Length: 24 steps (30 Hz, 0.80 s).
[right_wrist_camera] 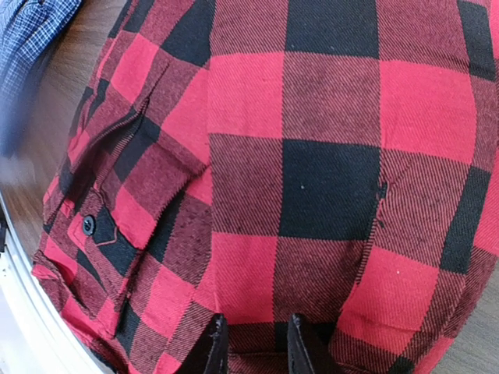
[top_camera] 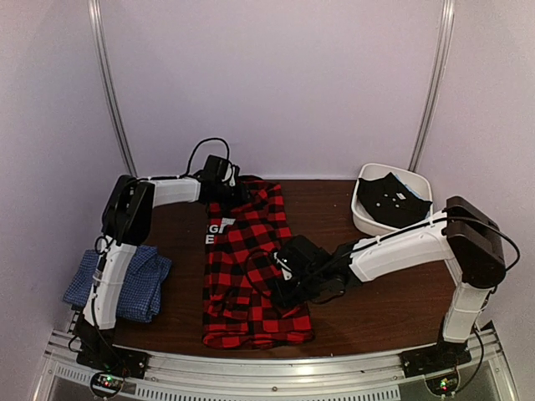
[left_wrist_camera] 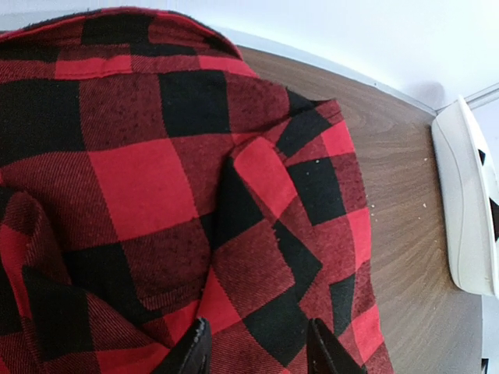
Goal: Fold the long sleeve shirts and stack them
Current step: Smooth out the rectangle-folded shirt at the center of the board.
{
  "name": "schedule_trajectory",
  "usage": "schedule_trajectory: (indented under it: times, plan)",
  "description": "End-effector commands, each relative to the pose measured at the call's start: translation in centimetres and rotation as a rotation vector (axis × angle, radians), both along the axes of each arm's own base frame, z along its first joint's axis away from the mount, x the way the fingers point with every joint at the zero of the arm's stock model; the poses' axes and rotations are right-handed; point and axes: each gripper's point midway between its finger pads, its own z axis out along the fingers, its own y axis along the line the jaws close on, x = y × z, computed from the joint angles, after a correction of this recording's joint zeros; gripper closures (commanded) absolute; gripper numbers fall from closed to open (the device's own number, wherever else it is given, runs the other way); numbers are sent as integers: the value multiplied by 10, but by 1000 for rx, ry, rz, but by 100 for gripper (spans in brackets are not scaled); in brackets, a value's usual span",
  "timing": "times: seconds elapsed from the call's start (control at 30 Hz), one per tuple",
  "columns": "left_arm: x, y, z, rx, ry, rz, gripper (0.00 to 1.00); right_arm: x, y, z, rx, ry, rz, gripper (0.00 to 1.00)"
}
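The white bin point(top_camera: 363, 220) at the table's point(top_camera: 376, 305) far right corner is holding a black cloth point(top_camera: 391, 200). My left gripper point(left_wrist_camera: 261, 354) and right gripper point(right_wrist_camera: 256, 347) are part open over the red shirt point(top_camera: 238, 284) mid-table. The blue shirt point(top_camera: 138, 288) is lying near-left.

Left arm point(top_camera: 125, 251), at the frame's left, and right arm point(top_camera: 401, 246), at its right: white tubular links joined by black joint housings. Thin black cables point(top_camera: 203, 149) loop off wrists and elbows. Black bases point(top_camera: 100, 368) along the bottom edge carry small green and red lights. Left gripper point(left_wrist_camera: 257, 351) and right gripper point(right_wrist_camera: 253, 347): black fingers.
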Motion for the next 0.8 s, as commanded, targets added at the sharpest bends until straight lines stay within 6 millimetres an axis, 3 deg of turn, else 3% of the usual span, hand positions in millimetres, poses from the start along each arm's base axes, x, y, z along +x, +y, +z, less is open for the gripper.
schedule_trajectory:
  times: [0.0, 0.1, 0.17, 0.4, 0.6, 0.77]
  plan:
    - [1, -3, 85, -49, -145, -49, 56, 13, 15, 42, 67, -66, -5, 71]
    - [-14, 4, 110, -58, -170, -53, 56, 29, 18, 70, 122, -109, -23, 70]
    - [-27, 8, 113, -60, -159, -58, 56, 43, 20, 86, 176, -130, -36, 70]
    - [-81, 20, 80, -109, -42, -90, 59, 97, 39, 122, 382, -141, -34, 77]
    - [-105, 27, 48, -131, 26, -87, 63, 154, 59, 118, 477, -124, -56, 84]
    - [-111, 31, 24, -116, 61, -74, 64, 188, 74, 86, 483, -79, -79, 87]
